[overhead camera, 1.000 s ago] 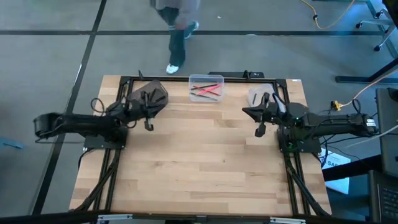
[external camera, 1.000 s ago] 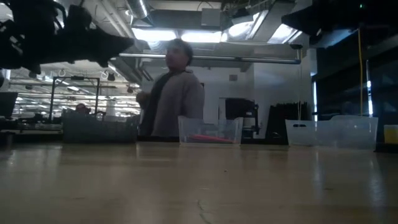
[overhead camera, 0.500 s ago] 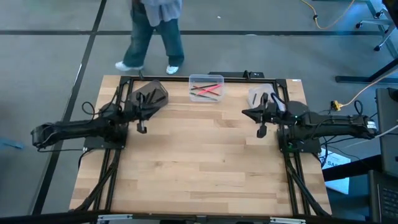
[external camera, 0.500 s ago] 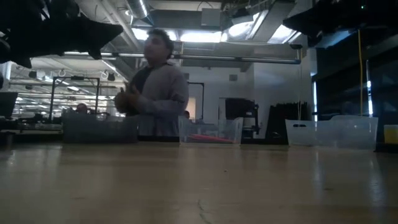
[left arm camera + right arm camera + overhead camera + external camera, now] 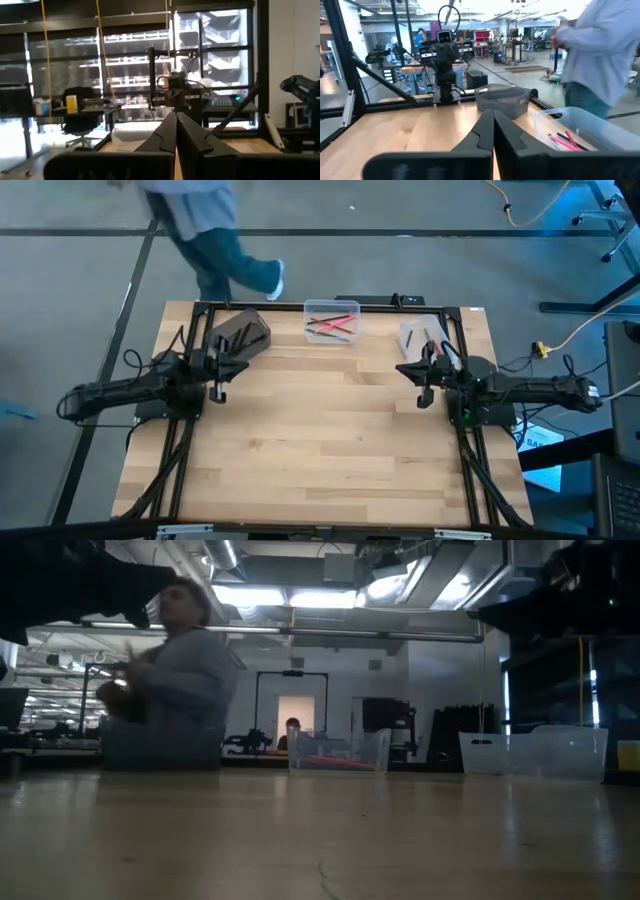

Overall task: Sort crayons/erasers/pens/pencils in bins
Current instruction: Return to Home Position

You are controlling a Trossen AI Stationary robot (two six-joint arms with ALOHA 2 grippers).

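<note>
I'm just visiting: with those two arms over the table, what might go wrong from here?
A person is just beyond the far edge of the table, near the dark grey bin; reaching in might meet the left claw. That claw hangs close to that bin, and the right claw close to the whitish bin, so a wide swing might knock either. Both bins sit near the table's edge.
</note>
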